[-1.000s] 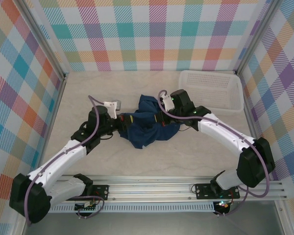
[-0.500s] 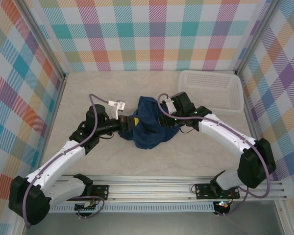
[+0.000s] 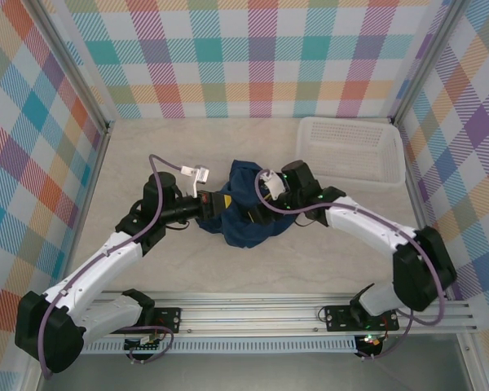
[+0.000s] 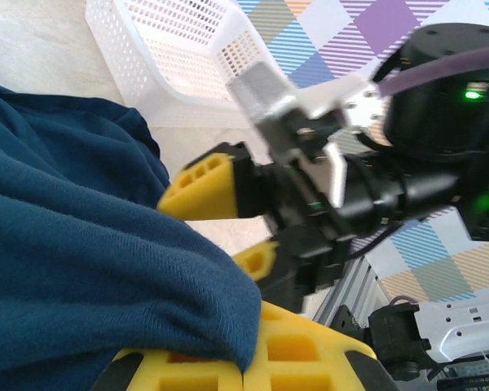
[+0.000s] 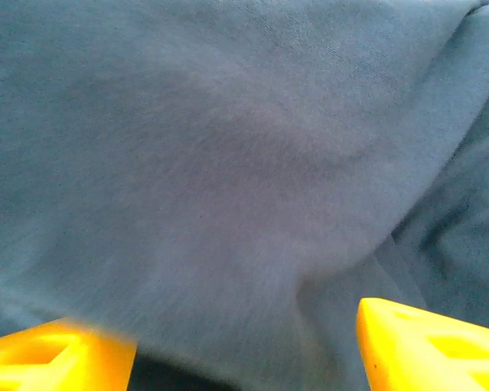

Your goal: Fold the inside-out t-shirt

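Observation:
The navy t-shirt [image 3: 248, 221] lies bunched in a heap at the middle of the table. My left gripper [image 3: 216, 204] is at the heap's left edge, shut on a fold of the t-shirt [image 4: 81, 244]; the cloth runs down into the seam of its closed yellow fingers [image 4: 310, 358]. My right gripper [image 3: 270, 199] is over the heap's right side. Its jaws stand open, with the yellow fingertips [image 5: 428, 346] apart just above the t-shirt [image 5: 228, 147] and nothing pinched between them. The left wrist view looks straight at the right gripper [image 4: 228, 224], open, just beyond the cloth.
A white mesh basket [image 3: 350, 122] stands at the back right, close behind the right arm; its wall [image 4: 147, 90] shows in the left wrist view. Checked walls enclose the table on three sides. A metal rail [image 3: 253, 314] runs along the near edge.
The right gripper has opened and let go of the cloth, shifting slightly left. The left gripper raised its fold a little, and the heap looks much the same.

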Motion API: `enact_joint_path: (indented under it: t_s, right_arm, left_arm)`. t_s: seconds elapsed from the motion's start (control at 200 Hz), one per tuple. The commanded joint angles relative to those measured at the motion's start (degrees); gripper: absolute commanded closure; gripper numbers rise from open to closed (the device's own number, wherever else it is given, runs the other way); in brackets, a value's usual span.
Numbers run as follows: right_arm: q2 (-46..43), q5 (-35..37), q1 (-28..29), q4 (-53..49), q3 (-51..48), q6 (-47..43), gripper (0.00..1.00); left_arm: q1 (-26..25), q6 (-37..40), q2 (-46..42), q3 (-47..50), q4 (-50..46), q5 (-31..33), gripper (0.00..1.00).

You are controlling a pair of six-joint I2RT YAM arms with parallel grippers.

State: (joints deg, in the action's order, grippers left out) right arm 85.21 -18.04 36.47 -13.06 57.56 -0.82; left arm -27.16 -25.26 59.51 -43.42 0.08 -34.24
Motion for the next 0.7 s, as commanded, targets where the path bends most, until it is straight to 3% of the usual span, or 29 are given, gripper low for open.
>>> enact_joint_path:
  t_s: [0.0, 0.075, 0.15, 0.205, 0.25, 0.285, 0.445, 0.58, 0.695]
  right_arm:
    - [4.6, -5.7, 0.3, 5.0, 4.7, -1.3, 0.55]
    - [3.5, -10.3, -0.5, 2.3, 6.3, -0.4, 0.8]
    - [-1.0, -16.9, -1.7, 1.0, 5.1, 1.8, 0.96]
    - [-4.1, -23.0, -2.2, 1.0, 3.9, 4.3, 1.0]
    - [-5.9, -27.4, -2.3, 1.6, 2.9, 6.8, 1.0]
    - [-6.9, -30.3, -2.3, 2.7, 2.1, 9.1, 1.0]
    - [-9.7, -32.2, -2.3, 8.7, -1.4, 16.3, 1.0]
    - [-9.5, -30.8, -2.4, 11.0, -2.4, 17.6, 1.0]
    - [-8.5, -30.8, -2.8, 11.1, -2.0, 17.1, 1.0]
  left_arm:
    - [0.5, 2.0, -1.5, -2.1, -0.7, 0.8, 1.0]
    - [0.5, 2.4, -2.3, -2.5, -4.8, 9.5, 1.0]
    - [0.6, 2.0, -1.9, -3.7, -11.9, 23.1, 1.0]
    - [0.5, 1.8, -0.1, -4.8, -15.5, 30.9, 1.0]
    - [0.5, 2.4, 2.0, -5.8, -18.7, 33.7, 1.0]
    - [0.5, 3.1, 3.6, -6.6, -19.1, 35.0, 0.95]
    - [0.6, 4.8, 7.2, -9.8, -20.4, 35.1, 0.74]
    - [0.4, 4.4, 1.7, -7.0, -17.6, 28.2, 0.53]
    - [-0.6, 3.9, -5.1, -2.0, -12.0, 20.1, 0.47]
